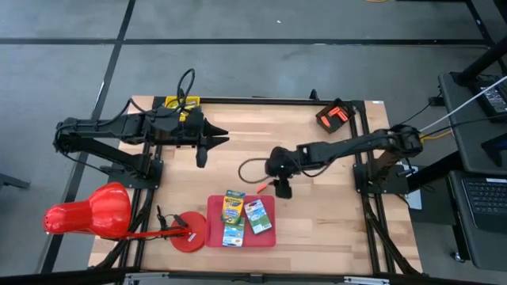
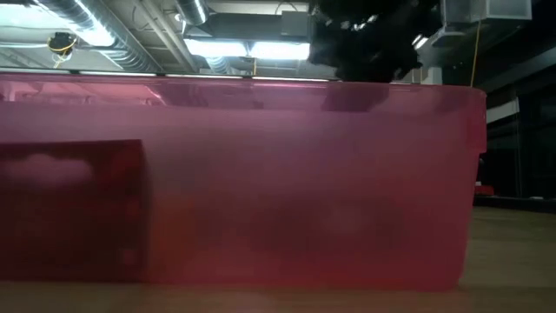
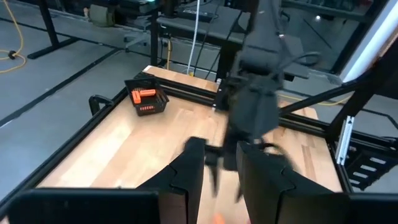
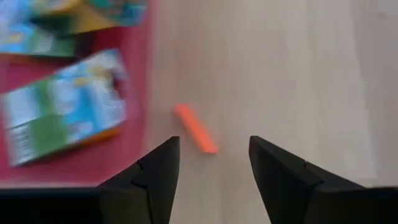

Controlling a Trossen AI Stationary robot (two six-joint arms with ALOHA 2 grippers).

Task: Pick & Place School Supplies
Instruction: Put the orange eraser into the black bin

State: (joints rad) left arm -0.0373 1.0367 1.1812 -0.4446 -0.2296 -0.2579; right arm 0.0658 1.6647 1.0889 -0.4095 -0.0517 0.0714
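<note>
Leftward, the left gripper [image 1: 212, 141] waits near the tabletop's [image 1: 333, 226] far edge, its fingers a little apart and empty. Nearer, the red tray [image 1: 212, 207] holds two crayon boxes [image 1: 233, 218] and a green-white pack [image 1: 258, 216]. Just beside the tray lies a short orange stick [image 4: 195, 128], with the right gripper [image 4: 213, 163] above it, fingers half open and empty.

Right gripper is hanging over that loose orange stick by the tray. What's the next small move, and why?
Probably lower the right gripper straight down over the orange stick and close. Its jaws stand open with the stick lying on bare wood just ahead of the gap, beside the red tray, which already holds the crayon boxes and green-white pack.
</note>
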